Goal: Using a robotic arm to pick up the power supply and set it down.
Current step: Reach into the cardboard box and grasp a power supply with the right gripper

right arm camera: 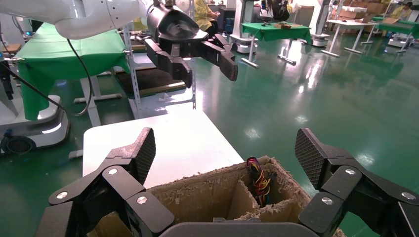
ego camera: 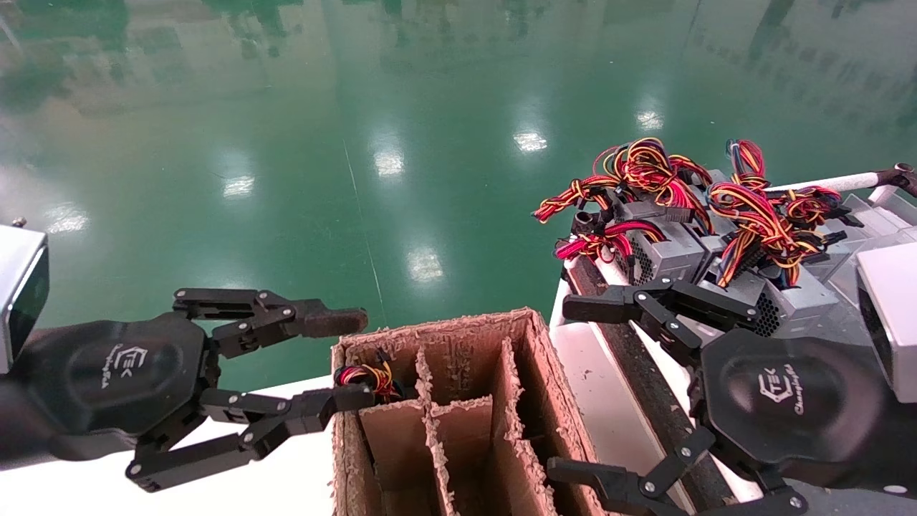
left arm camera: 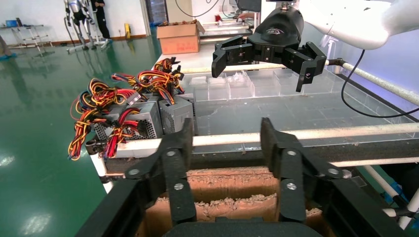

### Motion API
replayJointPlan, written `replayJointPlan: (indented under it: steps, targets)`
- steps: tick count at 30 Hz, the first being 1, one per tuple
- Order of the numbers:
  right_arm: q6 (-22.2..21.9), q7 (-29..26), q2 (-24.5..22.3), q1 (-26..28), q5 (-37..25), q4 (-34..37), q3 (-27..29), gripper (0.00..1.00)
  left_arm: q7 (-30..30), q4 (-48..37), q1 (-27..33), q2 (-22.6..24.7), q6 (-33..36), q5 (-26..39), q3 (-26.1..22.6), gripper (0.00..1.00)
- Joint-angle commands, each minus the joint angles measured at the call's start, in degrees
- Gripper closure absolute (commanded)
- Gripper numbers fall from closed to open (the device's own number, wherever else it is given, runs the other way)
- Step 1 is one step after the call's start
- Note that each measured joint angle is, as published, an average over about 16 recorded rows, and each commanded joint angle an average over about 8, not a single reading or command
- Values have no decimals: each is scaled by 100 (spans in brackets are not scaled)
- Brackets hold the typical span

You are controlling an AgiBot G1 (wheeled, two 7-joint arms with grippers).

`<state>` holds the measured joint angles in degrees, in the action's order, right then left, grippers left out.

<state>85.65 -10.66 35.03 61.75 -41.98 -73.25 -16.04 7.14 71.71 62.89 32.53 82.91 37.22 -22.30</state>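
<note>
With my right end effector point(ego camera: 598, 387) spread empty, I judge reaching for the nearest power supply point(ego camera: 777, 304) comes next.

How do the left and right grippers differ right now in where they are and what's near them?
The left gripper hovers at the cardboard box's left edge, beside the compartment showing wires; the right gripper hangs wider open between the box's right side and the tray of power supplies. The left sits over the white table; the right spans the tray's rim. Both are open and hold nothing.
</note>
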Motion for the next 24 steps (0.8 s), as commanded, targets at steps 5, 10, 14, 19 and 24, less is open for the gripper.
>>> replayJointPlan:
  steps: [5, 10, 14, 19, 24]
  targets:
    - [-10, -7, 1, -6, -4, 9, -3, 0, 0, 0, 0, 0, 0, 0, 0, 0]
    - [-72, -79, 49, -14, -54, 120, -56, 0, 0, 0, 0, 0, 0, 0, 0, 0]
    - [-175, -175, 180, 58, -206, 329, -169, 0, 0, 0, 0, 0, 0, 0, 0, 0]
    - [-344, -203, 312, 248, -496, 507, -299, 0, 0, -1, 0, 0, 0, -1, 0, 0]
    - [-428, -169, 345, 354, -644, 498, -338, 0, 0, -2, -1, -1, -1, -2, 0, 0]
